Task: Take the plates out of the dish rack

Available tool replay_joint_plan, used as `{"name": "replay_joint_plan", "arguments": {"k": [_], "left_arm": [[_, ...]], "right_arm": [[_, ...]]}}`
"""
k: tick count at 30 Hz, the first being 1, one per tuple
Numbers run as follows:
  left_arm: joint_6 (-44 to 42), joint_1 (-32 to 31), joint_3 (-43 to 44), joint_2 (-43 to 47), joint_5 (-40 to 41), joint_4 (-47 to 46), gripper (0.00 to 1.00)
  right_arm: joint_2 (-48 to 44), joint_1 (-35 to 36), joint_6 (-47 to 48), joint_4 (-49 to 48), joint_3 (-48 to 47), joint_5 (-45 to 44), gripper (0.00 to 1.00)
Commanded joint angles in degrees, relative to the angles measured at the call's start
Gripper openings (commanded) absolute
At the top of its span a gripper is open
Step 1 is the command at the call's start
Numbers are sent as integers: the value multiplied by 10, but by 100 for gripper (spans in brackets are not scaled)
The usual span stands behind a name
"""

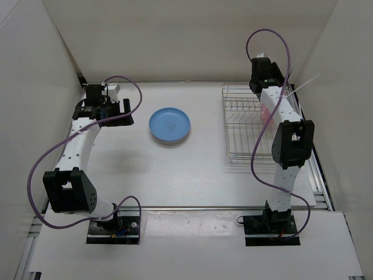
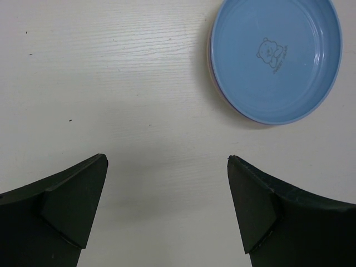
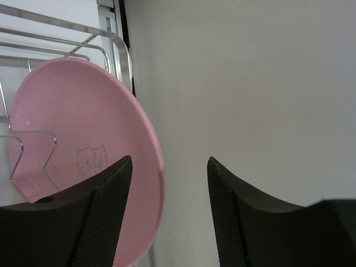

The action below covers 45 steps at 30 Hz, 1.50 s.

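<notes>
One round pink plastic plate stands propped upright by the silver wire dish rack, so your right gripper straddles its rim, unclenched; your left gripper hangs released.

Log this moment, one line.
left end effector: open, empty | right end effector: open, astride pink plate in rack | blue plate: on table

A blue plate lies flat on the white table, left of the middle. The dish rack stands well apart from it on the right, its long side running near to far. The right arm reaches over the rack's right edge toward the far end. A pink plate shows inside the rack just beside this arm, partly hidden. The left arm bends along the left wall. The left gripper sits at the far left, near the blue plate but apart from it.
</notes>
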<state>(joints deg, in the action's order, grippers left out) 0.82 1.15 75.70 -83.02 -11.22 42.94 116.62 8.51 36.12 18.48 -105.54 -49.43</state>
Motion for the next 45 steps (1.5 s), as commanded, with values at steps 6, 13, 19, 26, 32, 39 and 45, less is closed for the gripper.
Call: {"name": "replay_joint_plan", "arguments": {"k": [6,13,19,26,32,39,45], "left_arm": [[-6,18,17,9,-27,-1,100],[-1,29,17,-1,-50,-1,100],[-1,40,17,-1,-61,-1,100],[4,50,23,-6,-66,-1,100],[4,50,23,-6,-66,-1,100],[4,50,23,-1,-66,-1,100],[4,50,23,-1,-71,-1,100]], "right_arm": [[-3,-14,-30,9,-7,7,45],[3,-14,-35,9,17,1,35],[3,-14,-40,9,31,1,20],[-8,-14,-40,9,49,-4,8],[-19,4,-21,9,49,-50,1],[-37,15,33,-10,24,-95,1],[-67,15,127,-95,30,-128,1]]}}
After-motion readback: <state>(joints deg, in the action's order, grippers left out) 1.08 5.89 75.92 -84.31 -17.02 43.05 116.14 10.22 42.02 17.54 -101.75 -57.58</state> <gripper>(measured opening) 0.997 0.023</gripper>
